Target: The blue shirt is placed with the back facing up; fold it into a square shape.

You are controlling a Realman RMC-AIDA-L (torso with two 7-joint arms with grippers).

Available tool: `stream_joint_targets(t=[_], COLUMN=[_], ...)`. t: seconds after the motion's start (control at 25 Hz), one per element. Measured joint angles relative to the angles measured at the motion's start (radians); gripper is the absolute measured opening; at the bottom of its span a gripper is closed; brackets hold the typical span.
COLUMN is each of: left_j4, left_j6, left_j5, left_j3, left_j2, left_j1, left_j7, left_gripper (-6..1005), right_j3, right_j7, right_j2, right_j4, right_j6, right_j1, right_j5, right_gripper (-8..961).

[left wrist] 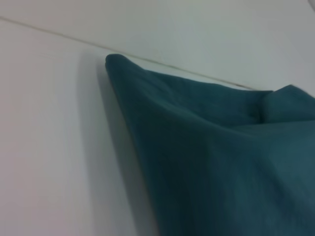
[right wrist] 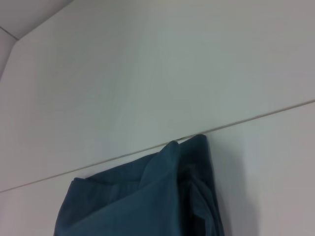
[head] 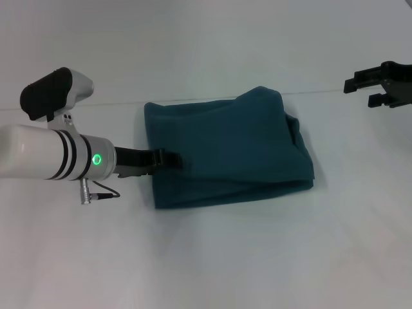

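The shirt (head: 225, 151) lies folded into a rough square at the middle of the white worktop (head: 212, 257). The left gripper (head: 168, 160) is closing on its left edge, low against the worktop. The right gripper (head: 362, 91) hovers well apart at far right, fingers spread.

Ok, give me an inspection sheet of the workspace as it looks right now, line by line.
Surface: white table, a thin seam running across it behind the shirt.
Job's things: blue shirt folded into a rough square, edges uneven, layers bulging on its right side.
Clutter: nothing seen.
Grippers: left gripper low at the shirt's left edge, tips on the fabric; right gripper far right, clear of the shirt, open.
Cables: short black cable looping under the left wrist.
Surroundings: nothing seen.
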Motion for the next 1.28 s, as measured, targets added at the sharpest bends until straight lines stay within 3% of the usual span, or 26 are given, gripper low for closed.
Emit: stream_joint_targets(t=[0.24, 0.48, 0.6, 0.72, 0.8, 0.84, 0.92, 1.04, 1.12, 1.28], left_j4=[0.005, 0.015, 0.047, 0.164, 0.27, 0.306, 0.371, 0.389, 0.37, 0.346], left_j6=[0.011, 0.033, 0.107, 0.223, 0.306, 0.339, 0.393, 0.407, 0.399, 0.377], left_j5=[0.005, 0.006, 0.007, 0.008, 0.003, 0.001, 0.002, 0.005, 0.006, 0.013], left_j3=[0.003, 0.003, 0.005, 0.006, 0.019, 0.027, 0.036, 0.028, 0.007, -0.023], left_j2=[-0.001, -0.003, -0.006, -0.023, -0.034, -0.033, -0.025, 0.014, 0.037, 0.049], left_j1=[-0.007, -0.009, 0.004, 0.08, 0.158, 0.191, 0.256, 0.3, 0.301, 0.287], left_j7=[-0.002, -0.002, -0.002, -0.013, -0.034, -0.042, -0.063, -0.077, -0.069, -0.04], left_gripper=[488, 372, 315, 257, 98, 98, 98, 99, 99, 98], right_j3=[0.003, 0.012, 0.012, 0.012, 0.013, 0.013, 0.014, 0.014, 0.014, 0.013], right_j7=[-0.003, -0.003, -0.004, -0.005, -0.006, -0.007, -0.01, -0.011, -0.011, -0.011], right_j2=[0.002, -0.001, -0.002, -0.002, 0.001, 0.003, 0.006, 0.008, 0.009, 0.013], right_j4=[0.0, 0.0, 0.0, 0.0, 0.0, 0.0, 0.0, 0.0, 0.0, 0.0], right_j6=[0.002, 0.002, 0.004, 0.004, 0.005, 0.006, 0.01, 0.01, 0.01, 0.007], right_j1=[-0.004, -0.004, -0.006, -0.01, -0.013, -0.015, -0.019, -0.02, -0.02, -0.014], right_j5=[0.002, 0.002, 0.002, 0.001, 0.001, 0.001, 0.001, 0.0, 0.0, 0.001], right_gripper=[765, 765, 765, 764, 764, 764, 764, 765, 765, 765])
